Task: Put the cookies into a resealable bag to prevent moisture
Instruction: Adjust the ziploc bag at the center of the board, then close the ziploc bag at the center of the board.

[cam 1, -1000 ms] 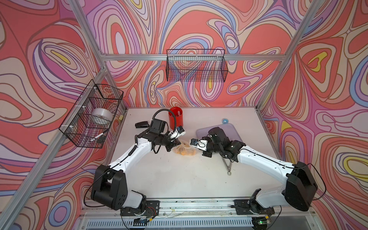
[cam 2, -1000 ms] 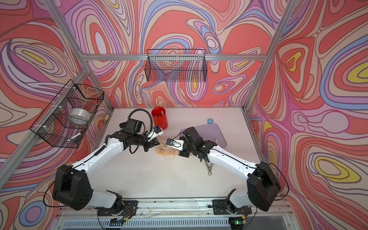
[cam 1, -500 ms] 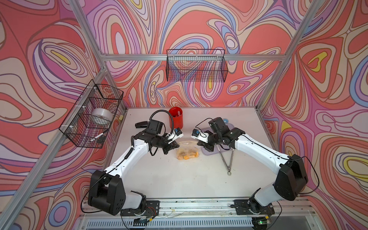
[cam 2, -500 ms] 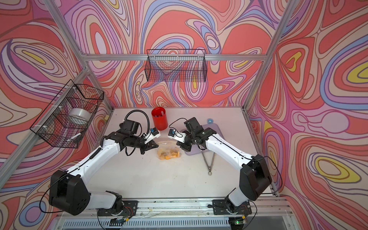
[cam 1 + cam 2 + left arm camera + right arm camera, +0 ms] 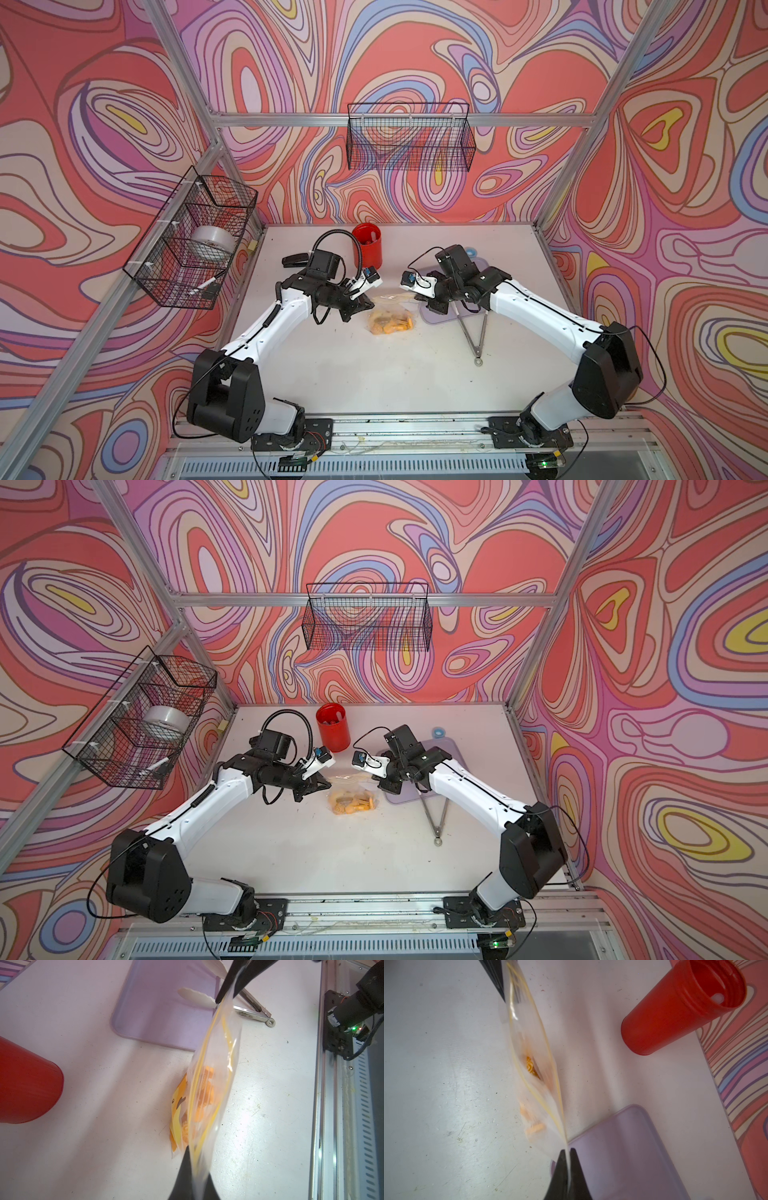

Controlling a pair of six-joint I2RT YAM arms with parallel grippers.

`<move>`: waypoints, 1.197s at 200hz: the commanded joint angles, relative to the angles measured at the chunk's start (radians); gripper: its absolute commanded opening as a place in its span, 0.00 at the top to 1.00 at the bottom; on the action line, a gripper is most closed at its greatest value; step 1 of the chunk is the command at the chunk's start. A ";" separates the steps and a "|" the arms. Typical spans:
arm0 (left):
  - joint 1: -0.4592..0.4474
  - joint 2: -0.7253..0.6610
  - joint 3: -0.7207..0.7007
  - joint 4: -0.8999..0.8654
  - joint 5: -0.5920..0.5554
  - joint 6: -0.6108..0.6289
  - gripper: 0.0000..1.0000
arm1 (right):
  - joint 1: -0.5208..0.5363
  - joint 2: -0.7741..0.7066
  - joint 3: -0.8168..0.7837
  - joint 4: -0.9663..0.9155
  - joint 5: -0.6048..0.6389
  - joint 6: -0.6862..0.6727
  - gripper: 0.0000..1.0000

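Cookies [image 5: 205,1088] lie inside the resealable bag [image 5: 224,1043] stretched between left gripper [image 5: 194,1168] and right gripper [image 5: 568,1159], both pinching its seemingly unsealed top

Swirled wallpaper [image 5: 124,104] in red, pink, lilac, blue and yellow wraps three walls, beyond and to either side of the left gripper [image 5: 369,302] and right gripper [image 5: 417,297]. An aluminium frame [image 5: 291,120] edges the corners. High on the wall past both grippers hangs a black wire basket [image 5: 409,141]. A side basket [image 5: 166,270], out beyond the left gripper, holds a grey tape roll [image 5: 212,245]. Beneath the grippers lies a white, scuffed table [image 5: 374,374], and bright glare shows on it in the wrist views.
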 commanded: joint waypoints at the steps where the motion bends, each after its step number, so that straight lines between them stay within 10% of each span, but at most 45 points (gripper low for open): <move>1: 0.007 0.009 0.029 -0.036 0.023 0.013 1.00 | 0.002 -0.013 0.025 -0.020 -0.036 -0.011 1.00; 44: 0.009 0.023 0.048 -0.042 0.038 0.013 1.00 | 0.024 0.007 0.026 0.045 -0.066 0.023 0.65; 67: 0.009 0.032 0.053 -0.047 0.047 0.009 1.00 | 0.041 0.050 0.047 0.064 -0.074 0.041 0.63; 98: 0.007 0.035 0.055 -0.054 0.046 0.014 1.00 | 0.044 0.080 0.055 0.094 -0.071 0.049 0.99; 129: 0.012 0.013 0.032 -0.017 0.026 -0.014 1.00 | 0.044 0.059 0.037 0.129 -0.095 0.054 1.00; 178: 0.024 -0.133 -0.238 0.428 0.018 -0.293 0.50 | 0.041 0.054 0.026 0.137 -0.099 0.083 1.00; 216: 0.022 -0.135 -0.375 0.637 0.023 -0.456 0.52 | 0.038 0.060 0.031 0.146 -0.098 0.103 1.00; 239: 0.013 -0.129 -0.374 0.633 0.011 -0.447 0.75 | 0.032 0.064 0.036 0.143 -0.105 0.105 1.00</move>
